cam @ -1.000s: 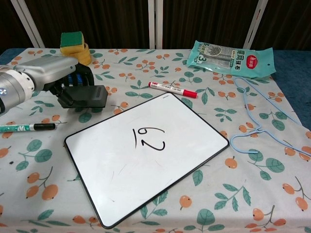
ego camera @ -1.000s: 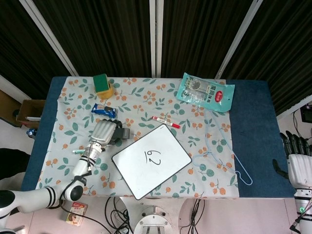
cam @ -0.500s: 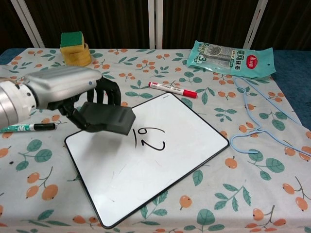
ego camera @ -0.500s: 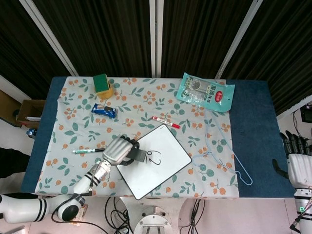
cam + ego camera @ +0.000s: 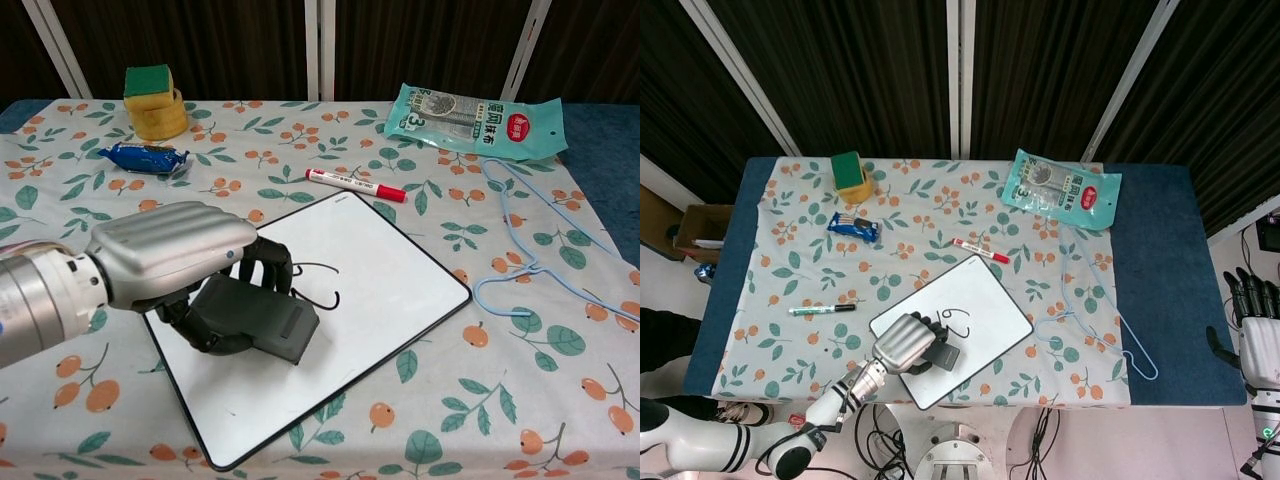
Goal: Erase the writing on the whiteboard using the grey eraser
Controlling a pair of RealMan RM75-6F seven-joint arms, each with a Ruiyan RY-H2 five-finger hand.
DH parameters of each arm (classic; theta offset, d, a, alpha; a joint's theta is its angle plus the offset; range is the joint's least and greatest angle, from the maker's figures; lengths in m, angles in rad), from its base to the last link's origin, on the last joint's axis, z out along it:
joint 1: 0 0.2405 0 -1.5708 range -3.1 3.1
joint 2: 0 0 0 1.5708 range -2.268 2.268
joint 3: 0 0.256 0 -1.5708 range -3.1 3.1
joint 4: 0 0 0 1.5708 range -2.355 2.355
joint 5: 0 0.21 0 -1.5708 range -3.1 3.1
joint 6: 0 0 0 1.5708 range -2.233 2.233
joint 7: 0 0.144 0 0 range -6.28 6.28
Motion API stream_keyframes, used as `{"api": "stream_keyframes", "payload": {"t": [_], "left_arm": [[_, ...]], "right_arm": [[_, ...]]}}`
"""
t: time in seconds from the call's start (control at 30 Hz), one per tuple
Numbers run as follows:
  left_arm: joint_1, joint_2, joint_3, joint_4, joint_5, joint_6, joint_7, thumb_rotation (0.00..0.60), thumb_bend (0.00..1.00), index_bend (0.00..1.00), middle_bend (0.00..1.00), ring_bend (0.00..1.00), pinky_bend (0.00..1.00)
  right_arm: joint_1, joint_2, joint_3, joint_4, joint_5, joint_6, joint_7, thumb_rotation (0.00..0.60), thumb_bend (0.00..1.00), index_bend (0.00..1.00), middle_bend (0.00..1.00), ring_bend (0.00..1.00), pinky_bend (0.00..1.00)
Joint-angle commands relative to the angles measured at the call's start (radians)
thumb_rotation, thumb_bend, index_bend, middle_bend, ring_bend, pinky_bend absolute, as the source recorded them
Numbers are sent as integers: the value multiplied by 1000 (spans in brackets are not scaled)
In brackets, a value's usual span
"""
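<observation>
In the lower left of the chest view, the left hand (image 5: 175, 262) grips the grey eraser (image 5: 255, 317), fingers curled over it, low over the whiteboard (image 5: 390, 260), seemingly touching. Black writing (image 5: 322, 282) peeks out just beyond the fingers. Further up lies a red marker (image 5: 356, 185). The right hand (image 5: 1258, 330), at the head view's right edge, holds nothing, fingers extended.

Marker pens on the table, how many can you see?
2. A red marker lies just beyond the whiteboard's far edge; a green marker lies left of the board, seen only in the head view. None seem hidden.
</observation>
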Motion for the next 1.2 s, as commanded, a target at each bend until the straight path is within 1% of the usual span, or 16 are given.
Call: {"api": "stream_keyframes", "payload": {"t": [0.03,0.23,0.7,1.03,1.2], "left_arm": [[-9,-21,-9,25,-13,-12,24,600,320,591,556,491,459],[-31,-54,-34,51,-53,-38,54,600,323,588,553,491,459],[-71,-105,-93,119,-116,-69,36,600,365,597,554,492,460],[-118,-168,-142,223,-162,-99,18,600,382,599,556,493,462],[-139,-203,-166,294,-184,-110,8,600,415,600,557,494,463]], "right_arm": [[1,-2,0,2,-3,0,5,600,268,0,0,0,0],[1,-1,2,3,-5,3,9,600,268,0,0,0,0],[-12,4,9,11,-8,34,33,600,268,0,0,0,0],[-26,8,13,15,-13,62,47,600,268,0,0,0,0],[-25,13,6,32,-33,64,57,600,275,0,0,0,0]]}}
